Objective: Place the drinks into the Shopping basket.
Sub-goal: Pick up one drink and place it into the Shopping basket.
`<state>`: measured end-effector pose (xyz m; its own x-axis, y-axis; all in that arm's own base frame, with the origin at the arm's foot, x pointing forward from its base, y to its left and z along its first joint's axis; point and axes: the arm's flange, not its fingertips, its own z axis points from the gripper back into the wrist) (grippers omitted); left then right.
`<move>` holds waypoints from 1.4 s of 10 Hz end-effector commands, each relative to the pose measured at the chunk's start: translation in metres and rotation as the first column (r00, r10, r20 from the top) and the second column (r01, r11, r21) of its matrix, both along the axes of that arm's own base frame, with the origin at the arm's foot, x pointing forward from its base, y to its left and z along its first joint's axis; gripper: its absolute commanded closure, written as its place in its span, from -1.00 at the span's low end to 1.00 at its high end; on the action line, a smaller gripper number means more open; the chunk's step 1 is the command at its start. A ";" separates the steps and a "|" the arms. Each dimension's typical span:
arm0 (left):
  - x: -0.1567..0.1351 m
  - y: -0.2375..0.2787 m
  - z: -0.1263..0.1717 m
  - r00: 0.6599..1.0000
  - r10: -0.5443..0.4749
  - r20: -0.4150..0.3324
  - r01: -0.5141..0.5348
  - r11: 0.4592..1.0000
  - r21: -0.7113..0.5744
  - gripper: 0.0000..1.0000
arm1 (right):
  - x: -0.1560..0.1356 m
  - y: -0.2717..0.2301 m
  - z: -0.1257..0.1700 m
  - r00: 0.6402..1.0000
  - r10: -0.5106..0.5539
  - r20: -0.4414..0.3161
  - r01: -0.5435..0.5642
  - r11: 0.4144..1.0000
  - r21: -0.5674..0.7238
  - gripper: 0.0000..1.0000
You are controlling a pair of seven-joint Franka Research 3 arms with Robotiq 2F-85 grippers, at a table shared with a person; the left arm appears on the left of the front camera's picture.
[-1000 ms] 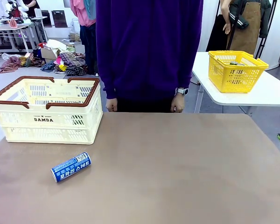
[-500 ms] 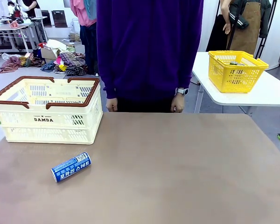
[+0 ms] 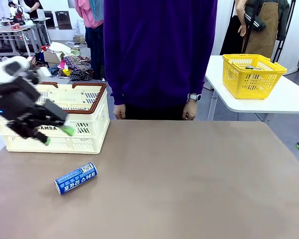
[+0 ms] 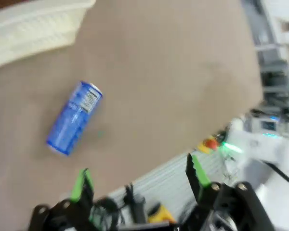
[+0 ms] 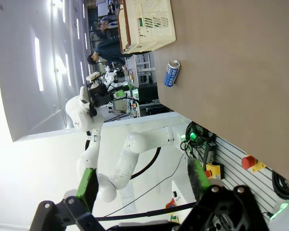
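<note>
- The blue can (image 3: 75, 178) lies on its side on the brown table (image 3: 189, 179), on the robot's left half, with its white lettering facing up.
- The shopping basket (image 3: 92, 142) stands at the far left of the table. It is cream with a brown rim, and the can lies near its front wall without touching it.
- I cannot tell from these views whether anything lies inside the basket.
- The left gripper (image 3: 57, 136) shows blurred in the front view, overlapping the basket's front wall and sitting higher in the picture than the can.
- In the left wrist view the left gripper (image 4: 139, 180) has its green-padded fingers spread wide with nothing between them. The can (image 4: 73, 118) lies on the table beyond them, and a corner of the basket (image 4: 33, 24) sits at the top left.
- The right gripper (image 5: 142, 183) is likewise spread wide and empty. It is well apart from the can (image 5: 171, 73) and the basket (image 5: 147, 24), which show small across the table.
- A person (image 3: 159, 50) in a purple top stands at the far edge of the table, with both hands hanging down and a wristwatch (image 3: 194, 97) on one wrist.
- A yellow basket (image 3: 253, 74) sits on a separate white side table (image 3: 289, 99) to the right.
</note>
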<state>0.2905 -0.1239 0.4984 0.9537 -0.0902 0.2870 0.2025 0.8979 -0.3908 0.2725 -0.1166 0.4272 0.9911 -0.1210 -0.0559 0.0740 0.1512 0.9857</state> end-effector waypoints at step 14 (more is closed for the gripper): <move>0.031 0.015 -0.054 0.750 -0.657 -0.078 0.651 0.714 0.257 -1.00 | 0.000 0.001 0.004 1.000 -0.008 -0.008 0.008 1.000 0.016 -1.00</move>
